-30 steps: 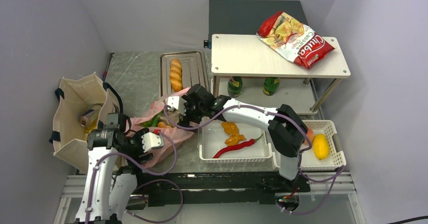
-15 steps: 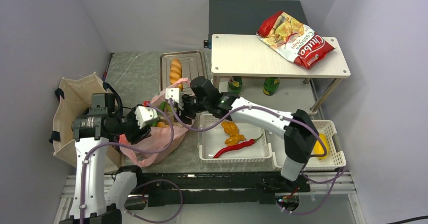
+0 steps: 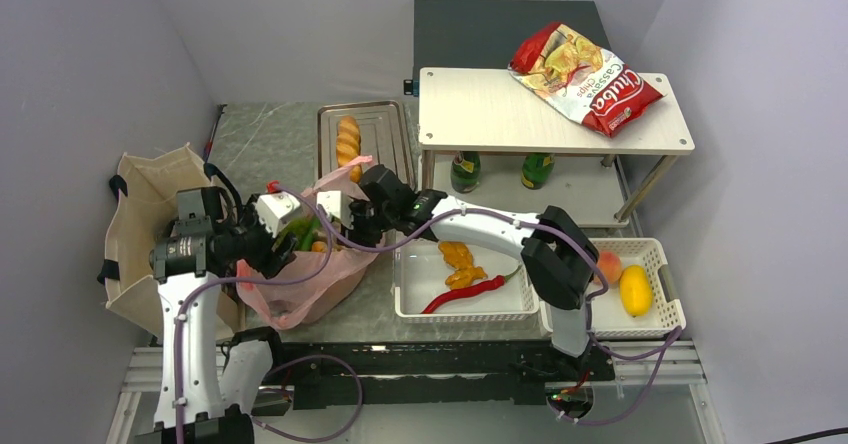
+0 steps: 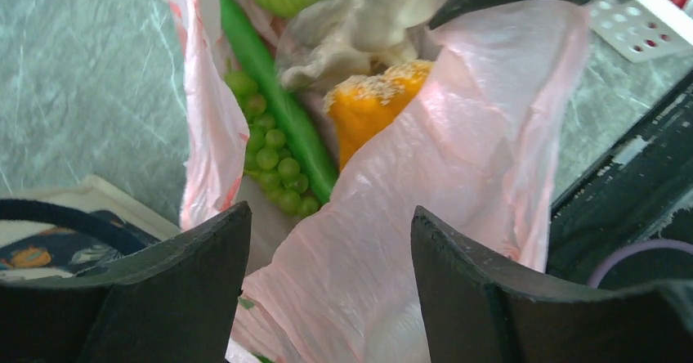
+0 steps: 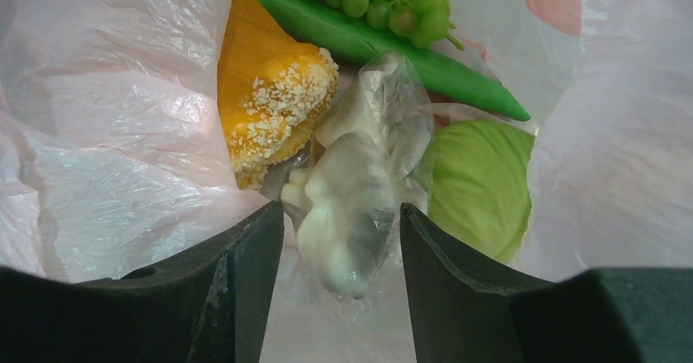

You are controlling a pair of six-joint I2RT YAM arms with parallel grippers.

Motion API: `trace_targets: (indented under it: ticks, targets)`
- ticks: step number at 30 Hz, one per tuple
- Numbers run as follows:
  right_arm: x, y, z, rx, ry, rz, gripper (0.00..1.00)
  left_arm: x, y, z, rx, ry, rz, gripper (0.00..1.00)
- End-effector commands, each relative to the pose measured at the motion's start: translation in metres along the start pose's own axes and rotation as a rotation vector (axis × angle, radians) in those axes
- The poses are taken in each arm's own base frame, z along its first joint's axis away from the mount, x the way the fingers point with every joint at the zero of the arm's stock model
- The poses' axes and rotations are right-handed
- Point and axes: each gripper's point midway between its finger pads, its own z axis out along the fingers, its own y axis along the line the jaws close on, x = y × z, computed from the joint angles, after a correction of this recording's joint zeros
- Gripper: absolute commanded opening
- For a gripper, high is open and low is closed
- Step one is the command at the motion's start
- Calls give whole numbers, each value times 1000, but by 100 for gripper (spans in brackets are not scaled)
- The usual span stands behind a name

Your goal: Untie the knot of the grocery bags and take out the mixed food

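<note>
We read the left claw [image 4: 327, 220] as spread wide, pink bag [image 4: 458, 134] film between its fingers; the right claw [image 5: 339, 216] is spread astride the wrapped garlic [image 5: 351, 191]; beyond lie bun [image 5: 270, 93], cabbage [image 5: 478, 183], grapes [image 4: 274, 159]; the top view shows the bag on the worktop [image 3: 250, 134], beside the beige tote [image 3: 140, 204].

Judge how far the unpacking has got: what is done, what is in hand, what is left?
Done: the pink bag stands open, no knot showing. In hand: the left gripper and right gripper hover open at its mouth. Left: the grapes, long green vegetable, bun, garlic and cabbage lie inside it, none out yet; the beige tote waits, its contents hidden.
</note>
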Motion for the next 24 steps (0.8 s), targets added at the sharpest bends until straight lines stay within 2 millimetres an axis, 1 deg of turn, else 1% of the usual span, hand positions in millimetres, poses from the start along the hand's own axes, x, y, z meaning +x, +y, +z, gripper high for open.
trace_targets:
  ticks: [1,3,7,8,9,10,11,12,14,15,21,24]
  targets:
    - [7,6,10,-5,31,-59,53,5,30,4,-128,12,-109,75]
    - [8,8,13,-17,40,-59,49,5,34,5,-134,17,-133,75]
    - [24,17,19,-71,103,-45,48,3,37,6,-128,10,-163,75]
    - [26,17,20,-75,110,-43,47,3,37,7,-128,11,-171,75]
    - [29,18,21,-78,119,-41,44,4,38,8,-128,14,-179,75]
    - [29,18,21,-79,120,-43,38,6,37,9,-125,19,-184,75]
    - [29,18,20,-80,121,-46,32,8,38,10,-125,26,-190,75]
    - [25,18,18,-79,113,-49,22,9,39,11,-129,32,-195,75]
    - [11,16,11,-68,77,-53,2,11,39,12,-130,40,-196,75]
    - [4,14,8,-56,55,-56,0,12,40,12,-134,43,-200,75]
    - [-61,5,-21,20,-117,-93,0,6,42,10,-142,24,-206,76]
    - [-87,-1,-34,60,-189,-92,0,5,44,10,-149,24,-214,76]
